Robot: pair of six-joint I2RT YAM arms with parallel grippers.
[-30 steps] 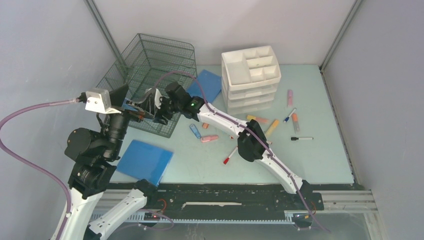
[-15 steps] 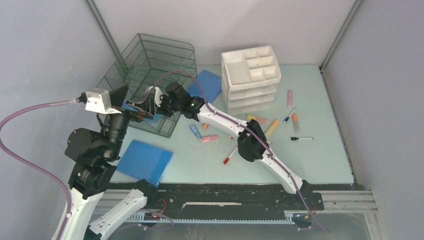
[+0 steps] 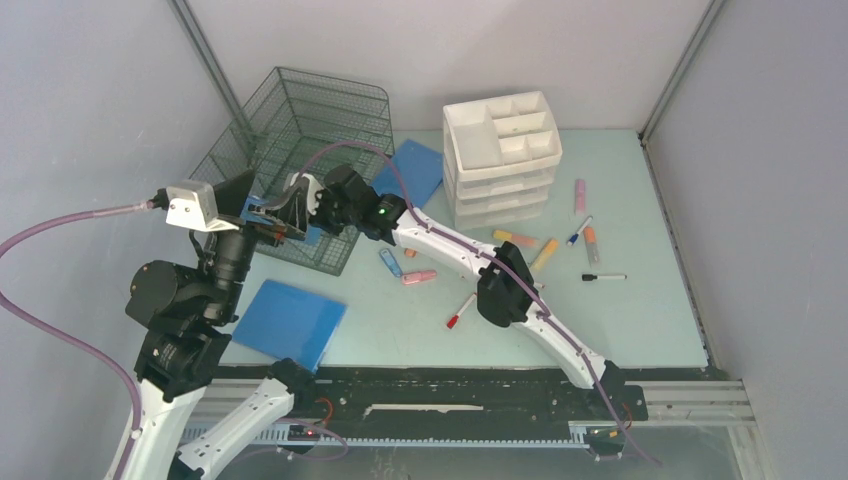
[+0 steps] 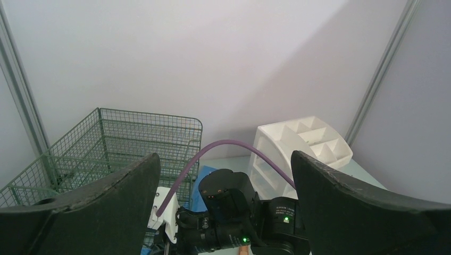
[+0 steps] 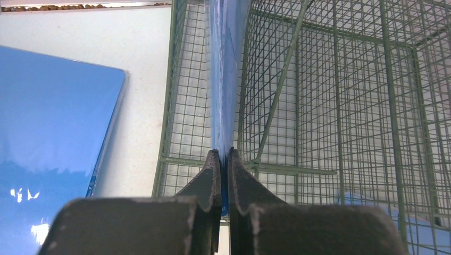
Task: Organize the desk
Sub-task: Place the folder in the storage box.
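**Status of the right arm.** The right gripper (image 5: pixel 220 154) is clenched on the near edge of a thin, glossy blue plastic folder (image 5: pixel 226 79). The right wrist view shows the folder edge-on, pinched between both jaws and reaching into the open front of the green wire-mesh stacking basket (image 3: pixel 310 130), which stands at the far left corner of the large, flat, pale mint-green table (image 3: pixel 640 320). The folder appears to be part-way in and not yet released.

**Status of the left arm.** The left gripper (image 4: pixel 224 156) hangs above the basket's near side with its jaws spread wide and nothing between them.

**Progress, as judged from the layout.** The task looks to be at an early stage — one folder is being filed. Whether the basket already holds another cannot be told.

**Outstanding items:**
- A second blue folder (image 3: pixel 290 322) lies flat at the near left edge of the table.
- A third blue folder (image 3: pixel 418 165) lies between the basket and the white plastic drawer organiser (image 3: pixel 500 140).
- Loose markers and pens lie scattered across the middle and right of the table — among them a red-capped marker (image 3: pixel 460 312), a pink pen (image 3: pixel 419 277) and a black marker (image 3: pixel 604 277). The organiser's visible top compartments look unfilled.
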